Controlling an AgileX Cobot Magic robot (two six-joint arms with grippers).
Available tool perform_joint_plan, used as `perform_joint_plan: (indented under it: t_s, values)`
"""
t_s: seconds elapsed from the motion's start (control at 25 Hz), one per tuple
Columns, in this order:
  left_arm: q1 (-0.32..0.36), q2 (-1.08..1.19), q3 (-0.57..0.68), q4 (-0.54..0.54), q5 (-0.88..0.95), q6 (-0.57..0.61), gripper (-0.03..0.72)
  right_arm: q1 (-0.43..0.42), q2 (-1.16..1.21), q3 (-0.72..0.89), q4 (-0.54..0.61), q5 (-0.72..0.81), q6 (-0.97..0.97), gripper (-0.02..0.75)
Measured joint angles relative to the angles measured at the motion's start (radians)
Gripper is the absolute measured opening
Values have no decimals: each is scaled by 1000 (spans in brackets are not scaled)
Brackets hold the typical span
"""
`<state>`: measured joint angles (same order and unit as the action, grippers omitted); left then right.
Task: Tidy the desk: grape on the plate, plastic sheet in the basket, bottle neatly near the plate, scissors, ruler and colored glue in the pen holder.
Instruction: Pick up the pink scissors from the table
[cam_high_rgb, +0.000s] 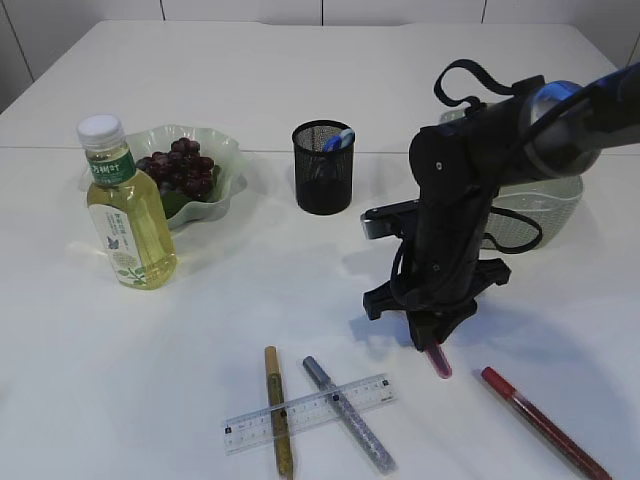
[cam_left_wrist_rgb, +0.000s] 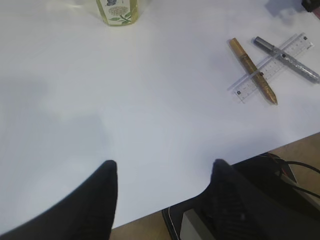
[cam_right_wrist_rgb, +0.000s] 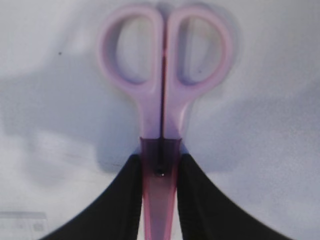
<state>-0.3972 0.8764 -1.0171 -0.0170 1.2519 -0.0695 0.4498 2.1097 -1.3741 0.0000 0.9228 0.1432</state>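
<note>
Near the front right of the white tabletop (cam_high_rgb: 300, 300), the right pincer (cam_right_wrist_rgb: 160, 172) is clamped on the translucent pink blade sheath of the pink-handled scissors (cam_right_wrist_rgb: 162, 95), handles pointing away. Over the tabletop's near edge, the left pincer (cam_left_wrist_rgb: 162, 172) hangs with jaws apart, holding nothing. A clear plastic ruler (cam_high_rgb: 308, 412) lies across a gold glitter glue pen (cam_high_rgb: 277, 410) and a silver one (cam_high_rgb: 350, 414); a red pen (cam_high_rgb: 545, 422) lies apart. Purple grapes (cam_high_rgb: 182, 166) sit on the pale green wavy plate (cam_high_rgb: 228, 160), the yellow-green drink bottle (cam_high_rgb: 125, 205) just beside it. Behind stands the black mesh pen holder (cam_high_rgb: 323, 168).
</note>
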Motion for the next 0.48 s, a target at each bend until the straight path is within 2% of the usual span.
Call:
perform_joint_plan:
  t_s: [0.48]
  values:
    - [0,0,0,-1,0,0,433,0,28,-35,55,81,-78,198]
